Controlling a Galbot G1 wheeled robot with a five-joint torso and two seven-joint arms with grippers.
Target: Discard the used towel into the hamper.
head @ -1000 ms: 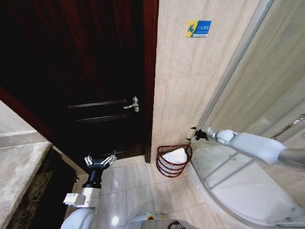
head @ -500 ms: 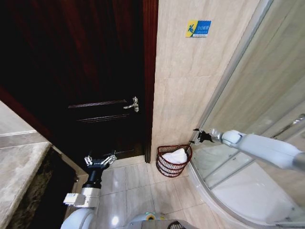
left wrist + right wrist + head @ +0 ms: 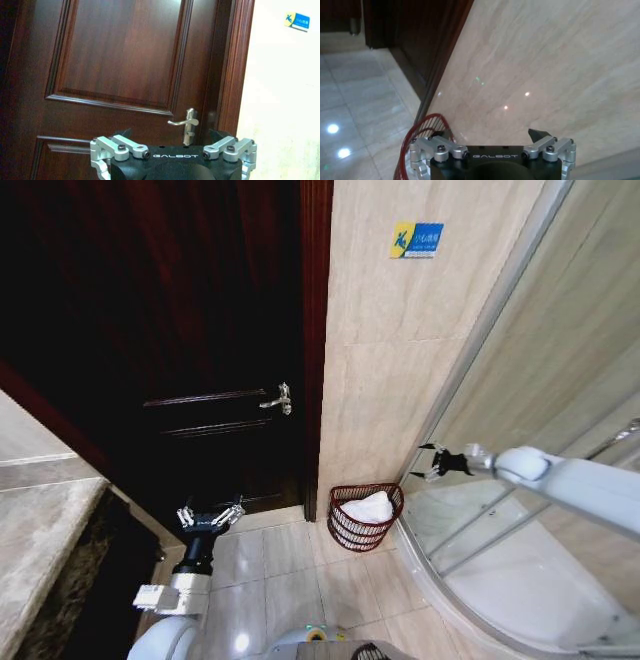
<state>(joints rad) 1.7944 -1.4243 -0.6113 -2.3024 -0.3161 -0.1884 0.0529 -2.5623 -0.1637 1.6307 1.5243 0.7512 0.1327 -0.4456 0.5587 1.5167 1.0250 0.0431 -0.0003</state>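
Bright tile, dark door point(image 3: 180, 330).
Ceiling-light glare spots on glossy floor point(image 3: 350, 112) & wall point(image 3: 545, 75); door nearly black in head view; wide-angle bend at edges.

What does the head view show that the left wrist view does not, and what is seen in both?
Head view alone: the hamper on the floor by the tiled wall, with the white towel lying inside it, the right gripper open and empty, raised to the right of the hamper, and the glass shower enclosure. Left wrist view alone: the door's upper raised panel up close. Both share: the dark wooden door, its handle, the blue sign and the open left gripper.
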